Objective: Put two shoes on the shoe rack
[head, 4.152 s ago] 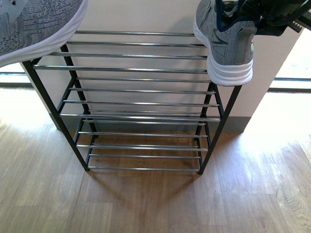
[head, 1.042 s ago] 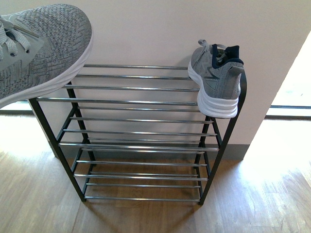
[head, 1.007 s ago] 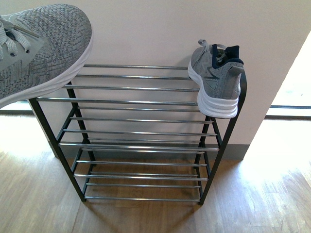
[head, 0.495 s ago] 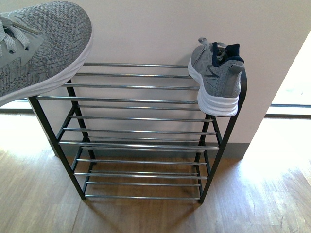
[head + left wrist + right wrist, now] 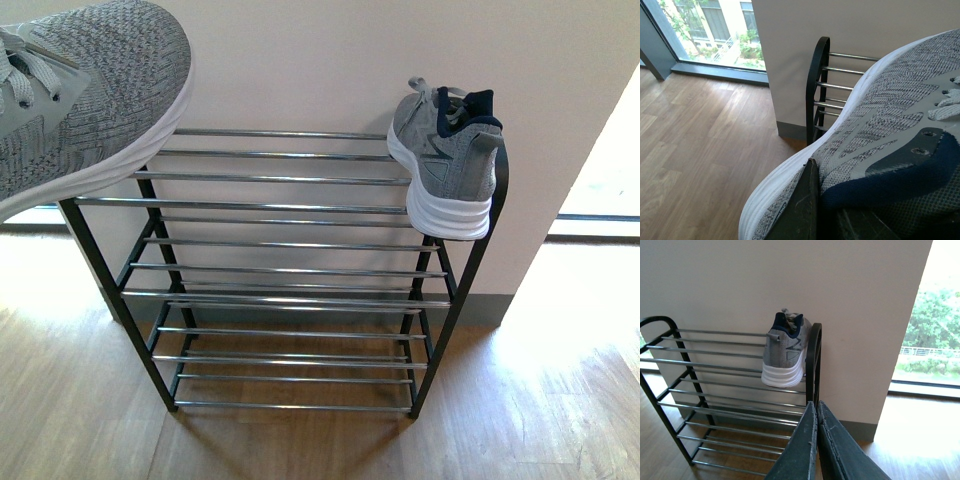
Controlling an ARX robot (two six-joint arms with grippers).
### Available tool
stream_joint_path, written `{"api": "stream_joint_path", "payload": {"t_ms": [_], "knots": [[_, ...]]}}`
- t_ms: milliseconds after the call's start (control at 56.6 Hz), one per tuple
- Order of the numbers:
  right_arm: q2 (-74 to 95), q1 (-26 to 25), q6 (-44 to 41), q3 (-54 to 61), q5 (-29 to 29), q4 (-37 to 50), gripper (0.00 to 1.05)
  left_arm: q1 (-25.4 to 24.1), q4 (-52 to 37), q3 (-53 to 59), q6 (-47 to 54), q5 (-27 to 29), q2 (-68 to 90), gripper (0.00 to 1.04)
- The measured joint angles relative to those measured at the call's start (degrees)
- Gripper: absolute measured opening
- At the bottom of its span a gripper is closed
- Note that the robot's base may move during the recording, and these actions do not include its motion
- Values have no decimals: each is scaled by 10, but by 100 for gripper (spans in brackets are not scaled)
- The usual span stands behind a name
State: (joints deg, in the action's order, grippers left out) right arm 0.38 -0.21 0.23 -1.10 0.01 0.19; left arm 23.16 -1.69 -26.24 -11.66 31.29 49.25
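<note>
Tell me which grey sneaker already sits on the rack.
The right-hand sneaker, on the rack's top tier; the left-hand sneaker is clamped by the left gripper.

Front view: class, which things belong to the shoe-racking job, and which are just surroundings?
Job: grey knit white-soled sneaker in the air; matching grey sneaker on the top tier; black-framed shoe rack with chrome rods.
Surroundings: wooden plank floor; pale wall; bright window.

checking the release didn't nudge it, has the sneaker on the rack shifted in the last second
No. Against the shoe rack, the sneaker sits where it did: top tier, right end, heel overhanging the front rod.
</note>
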Motion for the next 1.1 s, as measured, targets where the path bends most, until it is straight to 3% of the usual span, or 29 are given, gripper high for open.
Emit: {"api": "stream_joint_path", "payload": {"t_ms": [283,389,565,654,795,1095], "knots": [[0,0,0,0,0,0,2,0,0,0,0,0,0,2],[0,0,-1,0,0,0,27,0,0,0,0,0,0,2],[0,0,-1,0,0,0,55,0,46,-33,-76,-24,43,2],[0,0,-1,0,0,0,67,2,47,-73,-110,-44,101,2],[0,0,0,0,0,0,96,2,49,-191,-172,-98,236,2],[0,0,-1,0,0,0,96,-1,121,-443,-273,-130,498,2]]}}
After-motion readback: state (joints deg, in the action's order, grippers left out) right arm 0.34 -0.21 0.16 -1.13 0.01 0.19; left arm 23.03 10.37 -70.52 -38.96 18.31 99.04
